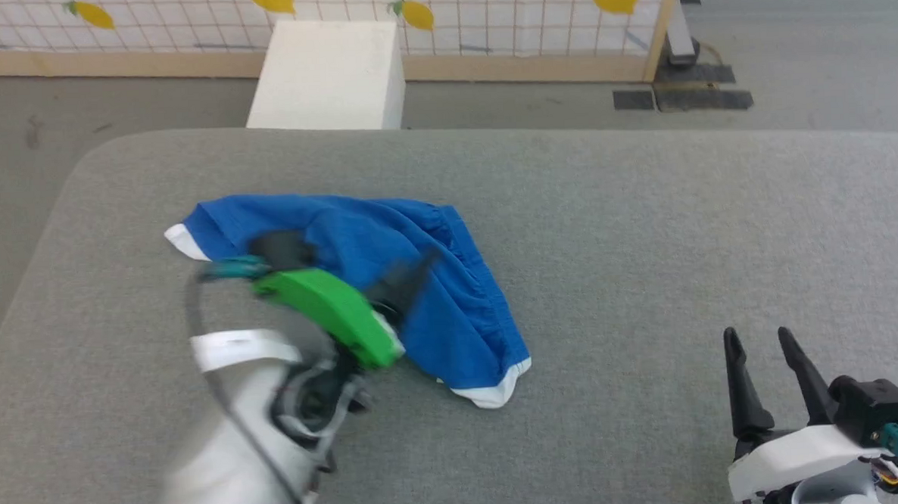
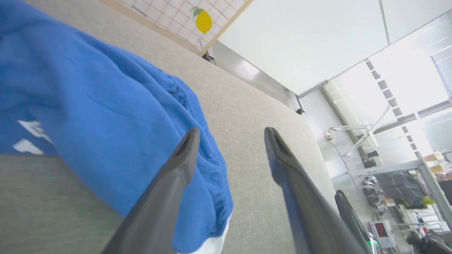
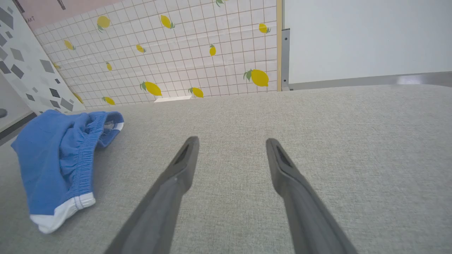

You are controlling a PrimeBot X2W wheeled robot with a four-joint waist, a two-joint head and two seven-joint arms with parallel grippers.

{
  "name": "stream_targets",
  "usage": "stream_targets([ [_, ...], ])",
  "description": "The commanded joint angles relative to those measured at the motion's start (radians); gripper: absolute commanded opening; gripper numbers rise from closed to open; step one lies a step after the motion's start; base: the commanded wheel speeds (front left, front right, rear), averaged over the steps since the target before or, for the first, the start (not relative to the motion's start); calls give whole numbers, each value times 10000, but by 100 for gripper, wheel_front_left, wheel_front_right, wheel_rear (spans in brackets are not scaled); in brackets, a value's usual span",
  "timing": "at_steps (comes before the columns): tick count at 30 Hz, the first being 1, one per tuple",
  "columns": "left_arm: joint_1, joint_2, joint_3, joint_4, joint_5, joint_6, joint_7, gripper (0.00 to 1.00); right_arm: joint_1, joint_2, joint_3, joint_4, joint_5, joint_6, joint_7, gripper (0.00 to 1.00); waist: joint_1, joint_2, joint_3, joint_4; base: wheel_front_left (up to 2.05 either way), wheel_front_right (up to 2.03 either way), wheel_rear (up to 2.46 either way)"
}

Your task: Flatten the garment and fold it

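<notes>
The garment, bright blue with white hem trim, lies crumpled in a loose heap on the left half of the grey padded table. My left gripper hovers over the heap, blurred, fingers spread wide. In the left wrist view the garment lies under and left of my left gripper, which is open with nothing between its fingers. My right gripper hovers open near the front right of the table, well apart from the cloth. From the right wrist, the garment sits far left of that open gripper.
A white box stands on the floor just beyond the table's far edge. Behind it runs a lemon-patterned tiled partition with a wooden frame. The table's rounded left corner drops off to grey floor.
</notes>
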Motion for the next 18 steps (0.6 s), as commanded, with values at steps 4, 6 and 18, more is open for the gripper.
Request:
stream_targets([
  [4,195,1324,772,-347,1106,404,-1968,100,224,-4,386,271,-138,-15,-58,100,1,-1,-560,542,0,0,0],
  [6,542,1865,1044,-347,1797,759,-3078,100,207,-4,535,431,-65,-15,-5,100,1,-1,-643,626,0,0,0],
  [18,4725,1822,3906,-3110,6012,2235,-4382,100,-686,-4,1631,361,-537,-15,3314,100,1,-1,-491,1179,0,0,0],
])
